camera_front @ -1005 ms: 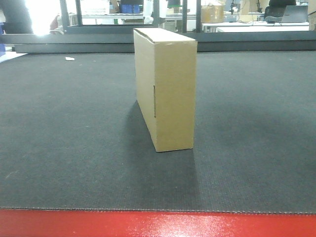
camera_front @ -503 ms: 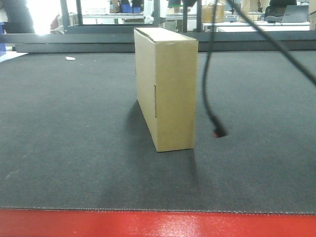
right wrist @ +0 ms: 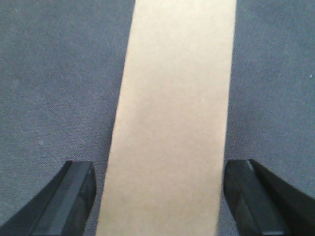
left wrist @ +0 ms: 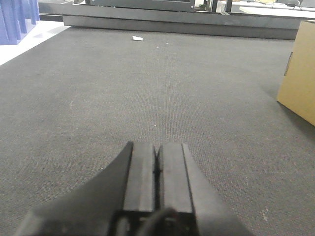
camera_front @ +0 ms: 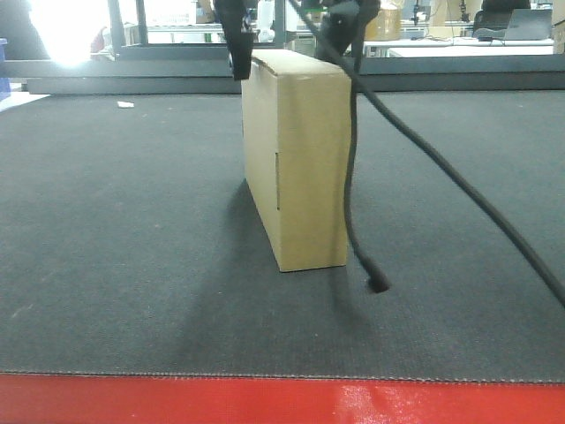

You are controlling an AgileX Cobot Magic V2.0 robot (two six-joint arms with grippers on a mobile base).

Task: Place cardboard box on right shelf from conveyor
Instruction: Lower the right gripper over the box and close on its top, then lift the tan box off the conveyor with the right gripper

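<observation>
Box (camera_front: 296, 159) stands upright on a narrow edge near the middle of the belt (camera_front: 115, 230), and the broad face with the small vertical slot is turned toward the left of the front view. Our right gripper (camera_front: 290, 53) hangs over the box's top with its dark fingers (camera_front: 237, 40) spread wide, one on each side. Through our right wrist camera we look straight down on the narrow tan top (right wrist: 172, 113), which runs between the two fingertips (right wrist: 74, 196). The left one stands clear, with belt showing in the gap. The right one sits just beside the edge, and we cannot tell whether it touches. A black cable (camera_front: 351, 177) droops past the box's right side, its loose end low beside the near corner. Our left gripper (left wrist: 156, 167) is low over the belt with its fingers pressed together on nothing, and the box (left wrist: 301, 73) is well off to its right. A white scrap (left wrist: 137, 38) lies far up the belt, and a blue bin (left wrist: 17, 19) shows at the left edge. The red frame (camera_front: 282, 402) borders the belt's near side.
</observation>
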